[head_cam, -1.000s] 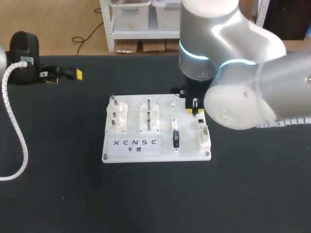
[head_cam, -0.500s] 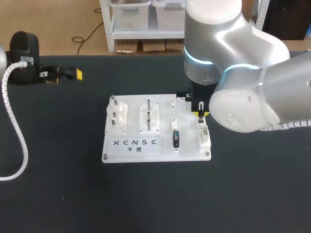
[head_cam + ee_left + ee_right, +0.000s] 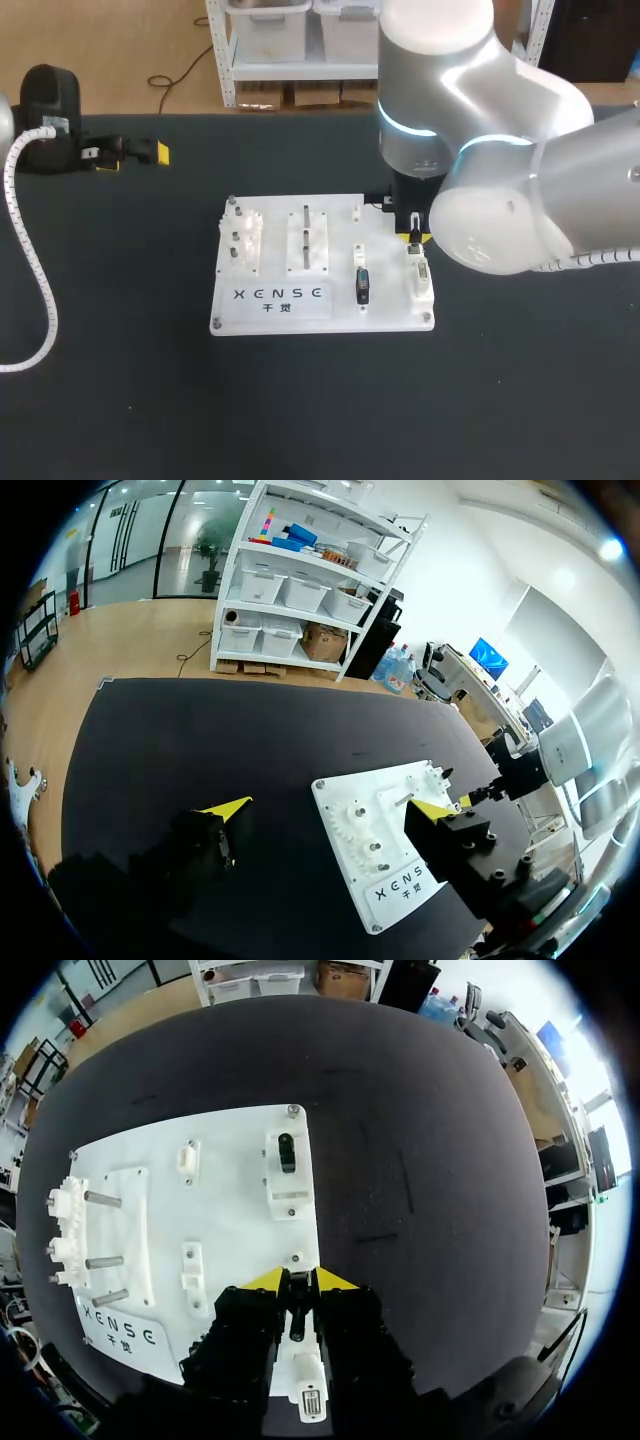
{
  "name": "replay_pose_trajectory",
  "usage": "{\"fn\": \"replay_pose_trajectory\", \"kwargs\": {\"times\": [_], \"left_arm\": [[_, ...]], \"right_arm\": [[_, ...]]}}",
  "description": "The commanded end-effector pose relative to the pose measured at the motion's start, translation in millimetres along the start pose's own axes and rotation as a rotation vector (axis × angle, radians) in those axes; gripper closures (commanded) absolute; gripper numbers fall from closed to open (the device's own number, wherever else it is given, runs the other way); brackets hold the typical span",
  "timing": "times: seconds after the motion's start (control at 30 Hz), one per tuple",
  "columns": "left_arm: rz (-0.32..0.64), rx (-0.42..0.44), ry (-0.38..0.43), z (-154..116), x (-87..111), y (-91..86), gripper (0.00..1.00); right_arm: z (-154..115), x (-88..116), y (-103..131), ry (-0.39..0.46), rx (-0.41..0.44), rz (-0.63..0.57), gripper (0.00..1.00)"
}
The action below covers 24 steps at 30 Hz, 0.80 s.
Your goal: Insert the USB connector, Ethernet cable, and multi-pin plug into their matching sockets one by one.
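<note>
The white socket board (image 3: 300, 305) lies mid-table. My right gripper (image 3: 412, 236) hangs over its right edge. In the right wrist view the right gripper (image 3: 299, 1282) is shut on a small black connector (image 3: 297, 1312), directly above a white socket block (image 3: 306, 1385). Ahead of it, another block (image 3: 287, 1188) near the board's far corner carries a black plug (image 3: 287, 1150). A dark multi-pin plug (image 3: 362, 286) sits in its block beside the gripper. My left gripper (image 3: 135, 155) rests far off at the table's back left, and in its own view the left gripper (image 3: 330, 808) is open and empty.
Three metal pegs (image 3: 95, 1245) stand on a block along the board's left side, and three upright posts (image 3: 305, 235) rise in its middle. A white coiled hose (image 3: 35, 265) trails along the left arm over the black table (image 3: 520, 400).
My right arm has shifted a little right and toward the board's front, carrying the connector from the far right corner to above the right-edge block. The left arm has stayed still.
</note>
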<state>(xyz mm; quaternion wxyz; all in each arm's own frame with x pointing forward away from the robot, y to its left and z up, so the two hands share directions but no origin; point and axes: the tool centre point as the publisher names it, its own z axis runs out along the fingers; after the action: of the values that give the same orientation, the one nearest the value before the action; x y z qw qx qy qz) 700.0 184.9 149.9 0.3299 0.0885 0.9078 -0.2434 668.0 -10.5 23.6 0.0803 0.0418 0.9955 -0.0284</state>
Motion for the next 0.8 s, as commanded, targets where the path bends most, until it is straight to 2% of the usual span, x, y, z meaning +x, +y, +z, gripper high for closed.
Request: {"fn": "replay_pose_trajectory", "kwargs": {"times": [0.03, 0.53, 0.8], "left_arm": [[0.0, 0.0, 0.0, 0, 0.0, 0.0, 0.0], [0.0, 0.0, 0.0, 0, 0.0, 0.0, 0.0], [0.0, 0.0, 0.0, 0, 0.0, 0.0, 0.0]], "right_arm": [[4, 1, -1, -0.005, -0.001, 0.005, 1.0], [10, 2, 5, 0.002, -0.004, -0.001, 1.0], [27, 4, 0, 0.031, 0.037, 0.023, 1.0]]}}
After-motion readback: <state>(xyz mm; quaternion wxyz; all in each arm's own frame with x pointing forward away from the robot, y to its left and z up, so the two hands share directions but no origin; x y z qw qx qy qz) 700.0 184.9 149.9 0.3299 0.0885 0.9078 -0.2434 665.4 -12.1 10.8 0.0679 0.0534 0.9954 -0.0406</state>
